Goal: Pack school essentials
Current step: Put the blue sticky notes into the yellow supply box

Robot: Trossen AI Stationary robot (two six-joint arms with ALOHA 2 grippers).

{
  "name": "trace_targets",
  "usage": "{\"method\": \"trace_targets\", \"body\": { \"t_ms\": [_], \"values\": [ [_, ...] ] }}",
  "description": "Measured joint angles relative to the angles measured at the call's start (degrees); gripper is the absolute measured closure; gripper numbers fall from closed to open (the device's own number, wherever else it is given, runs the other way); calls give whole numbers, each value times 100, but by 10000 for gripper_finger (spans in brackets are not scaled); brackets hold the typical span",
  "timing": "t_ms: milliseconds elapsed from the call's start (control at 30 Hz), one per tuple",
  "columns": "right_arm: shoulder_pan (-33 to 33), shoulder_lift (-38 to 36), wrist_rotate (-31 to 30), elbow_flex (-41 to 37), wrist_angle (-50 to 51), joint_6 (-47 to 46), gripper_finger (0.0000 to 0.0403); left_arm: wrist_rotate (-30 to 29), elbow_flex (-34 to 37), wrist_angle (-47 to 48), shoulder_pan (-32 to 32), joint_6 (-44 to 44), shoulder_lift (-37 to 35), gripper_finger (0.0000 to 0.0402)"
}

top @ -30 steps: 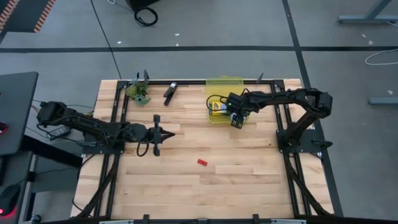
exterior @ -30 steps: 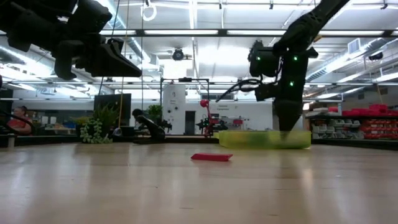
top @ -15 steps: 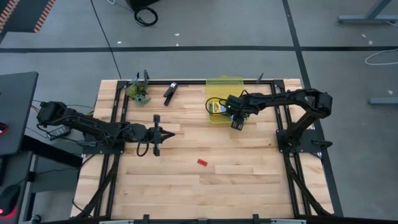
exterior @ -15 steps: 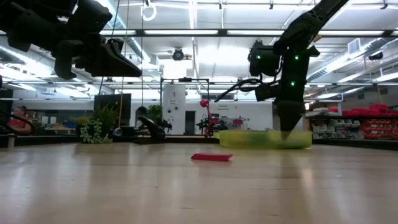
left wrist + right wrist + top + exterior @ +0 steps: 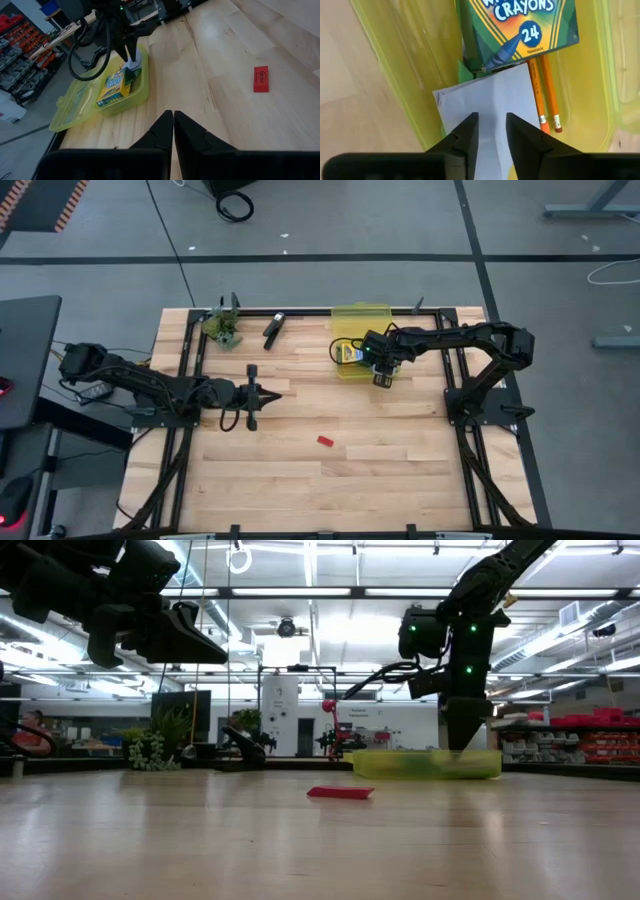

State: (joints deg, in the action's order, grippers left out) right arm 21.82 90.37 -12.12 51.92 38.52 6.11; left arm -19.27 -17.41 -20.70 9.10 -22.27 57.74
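1. High view: the right claw (image 5: 381, 376) hangs over the near edge of a translucent yellow-green plastic case (image 5: 357, 345); the left claw (image 5: 268, 395) waits well apart over the bare wooden tabletop (image 5: 400, 470); a small flat red eraser-like piece (image 5: 324, 441) lies unpacked.
2. Low view: the red piece sits alone mid-tabletop.
3. Left wrist view: the left claw's fingers are pressed together, holding nothing.
4. Right wrist view: the right claw's fingers stand slightly apart over a light-blue square paper pad (image 5: 490, 107) beside a yellow-green cardboard crayon box (image 5: 520, 27) and orange-red wooden pencils (image 5: 544, 95); best lift straight up, clearing the case wall.
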Motion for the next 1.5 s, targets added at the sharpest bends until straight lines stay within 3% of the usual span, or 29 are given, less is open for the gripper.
{"method": "trace_targets", "body": {
  "t_ms": [367, 633, 1033, 1233, 1500],
  "values": [
    [109, 0, 330, -93, -179, 98, 354, 0, 0, 3, 0, 1, 0, 380],
    [577, 0, 955, -92, -183, -270, 391, 0, 0, 5, 0, 1, 0, 377],
    [1210, 0, 1687, -56, -343, -972, 396, 0, 0, 91, 1, -1, 0, 384],
    [1428, 0, 1694, 11, -331, -1628, 396, 0, 0, 91, 0, -69, 0, 382],
    [1274, -2, 1645, -231, -313, -1665, 397, 0, 0, 99, 2, -91, 0, 375]
  ]
}}
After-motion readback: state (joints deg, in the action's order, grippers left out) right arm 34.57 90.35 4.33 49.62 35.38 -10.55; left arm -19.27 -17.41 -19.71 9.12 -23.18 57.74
